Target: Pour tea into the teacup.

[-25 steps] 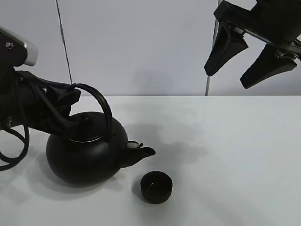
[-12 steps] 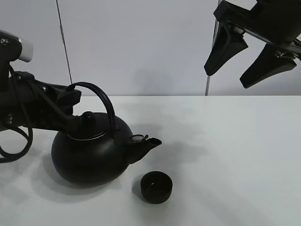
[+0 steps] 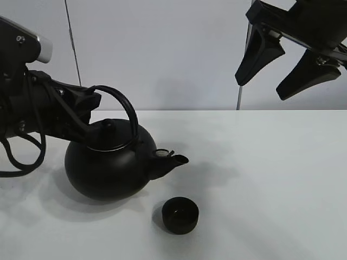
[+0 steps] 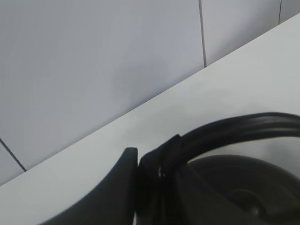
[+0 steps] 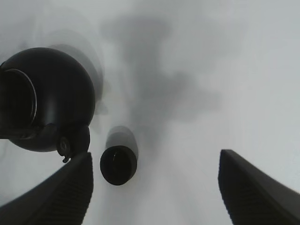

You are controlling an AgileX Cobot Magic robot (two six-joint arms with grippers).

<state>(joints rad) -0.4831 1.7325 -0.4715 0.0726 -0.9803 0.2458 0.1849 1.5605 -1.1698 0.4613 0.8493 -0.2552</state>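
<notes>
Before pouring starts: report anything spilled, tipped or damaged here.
Nothing stands out. The kettle is roughly level, its handle in the left pincer. The cup stands upright, and no spill shows on the table.

High camera faces the wall (image 3: 162,54) across the table (image 3: 271,179), kettle (image 3: 105,173) at frame's lower left. Left wrist view presses close on the kettle's handle (image 4: 234,127). Right wrist view looks down from well above, sharing kettle and teacup (image 5: 118,165).
</notes>
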